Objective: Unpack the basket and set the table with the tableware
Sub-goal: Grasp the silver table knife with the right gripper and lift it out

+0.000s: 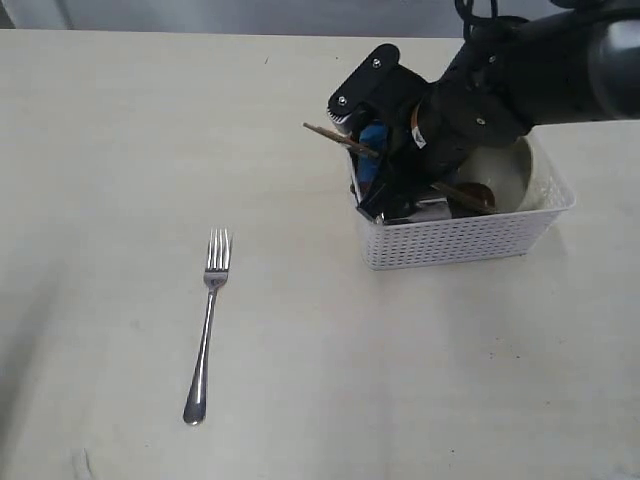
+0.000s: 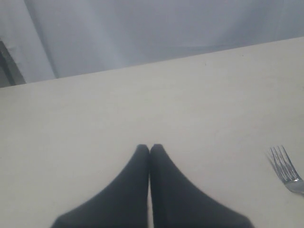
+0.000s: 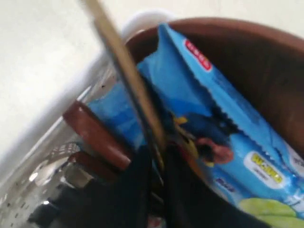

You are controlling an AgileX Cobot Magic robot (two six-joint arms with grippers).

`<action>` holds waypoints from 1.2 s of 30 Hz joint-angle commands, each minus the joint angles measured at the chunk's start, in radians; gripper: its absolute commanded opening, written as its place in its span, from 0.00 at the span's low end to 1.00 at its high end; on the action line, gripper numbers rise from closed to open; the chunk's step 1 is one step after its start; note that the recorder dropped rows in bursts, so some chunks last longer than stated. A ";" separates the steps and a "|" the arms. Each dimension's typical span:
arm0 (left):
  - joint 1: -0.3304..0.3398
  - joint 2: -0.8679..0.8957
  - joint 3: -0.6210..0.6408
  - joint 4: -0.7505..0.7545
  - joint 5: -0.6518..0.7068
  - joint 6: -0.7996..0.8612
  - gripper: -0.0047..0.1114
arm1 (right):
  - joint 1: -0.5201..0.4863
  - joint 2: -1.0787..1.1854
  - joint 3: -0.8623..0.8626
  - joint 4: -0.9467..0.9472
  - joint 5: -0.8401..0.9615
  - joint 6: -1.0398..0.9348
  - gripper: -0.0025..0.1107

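White perforated plastic, that's the basket (image 1: 460, 240) with its small holes, sitting at about two o'clock on the pale cream table (image 1: 120, 150) in my exterior view. My right arm reaches down into it from three o'clock. On the right wrist camera the right hand (image 3: 159, 156) has its dark fingers nearly together, closing right by the wooden chopsticks (image 3: 126, 71), which slant up and away from the grip. From outside, their free ends poke past the basket's rim towards ten o'clock.

Just beside the grip lies a blue chip bag (image 3: 223, 118) with a red label, leaning against the round brown plate (image 3: 266, 71). A dark red-brown spoon (image 3: 97, 137) lies on the bag's other side. The pale grey-green bowl (image 1: 510, 170) fills the basket's three o'clock end.

A steel fork (image 1: 208, 320) lies alone on the table, well apart from the basket at its eight o'clock, tines towards twelve.

My left hand (image 2: 150, 148) hangs over bare table, fingertips pressed together, holding nothing.
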 commanded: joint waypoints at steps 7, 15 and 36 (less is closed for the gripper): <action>-0.007 -0.003 0.003 -0.011 -0.002 0.002 0.04 | 0.002 -0.089 -0.001 0.000 0.042 0.004 0.02; -0.007 -0.003 0.003 -0.011 -0.002 0.002 0.04 | 0.002 -0.151 -0.001 0.010 0.069 0.008 0.02; -0.007 -0.003 0.003 -0.011 -0.002 0.002 0.04 | 0.002 -0.423 -0.006 0.068 0.006 0.146 0.02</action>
